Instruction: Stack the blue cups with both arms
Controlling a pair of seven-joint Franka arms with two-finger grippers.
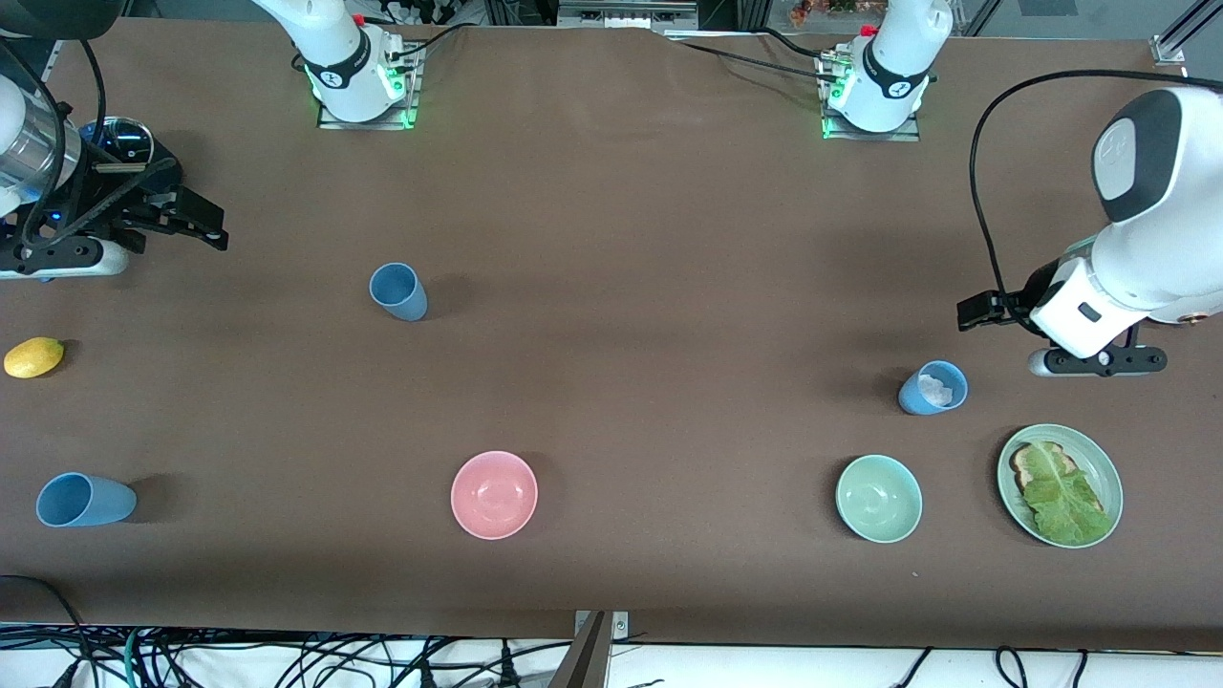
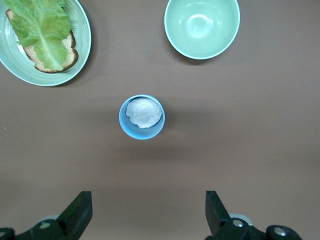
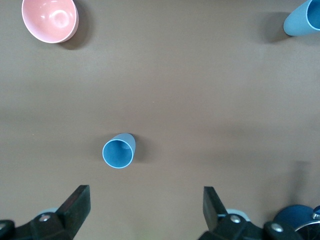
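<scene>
Three light-blue cups are on the brown table. One empty cup point(image 1: 397, 291) stands upright toward the right arm's end, also in the right wrist view point(image 3: 119, 151). A second empty cup point(image 1: 84, 500) is near the front edge at that end, also in the right wrist view point(image 3: 304, 19). A third cup point(image 1: 933, 387) holds a white lump and stands toward the left arm's end, also in the left wrist view point(image 2: 142, 116). My right gripper point(image 1: 205, 222) point(image 3: 146, 194) is open and empty, up in the air. My left gripper point(image 1: 976, 312) point(image 2: 148, 200) is open and empty above the table beside the third cup.
A pink bowl point(image 1: 494, 494) and a green bowl point(image 1: 879, 498) sit near the front edge. A green plate point(image 1: 1108, 475) carries bread and lettuce. A lemon point(image 1: 33, 356) and a dark-blue pot with a glass lid point(image 1: 119, 141) are at the right arm's end.
</scene>
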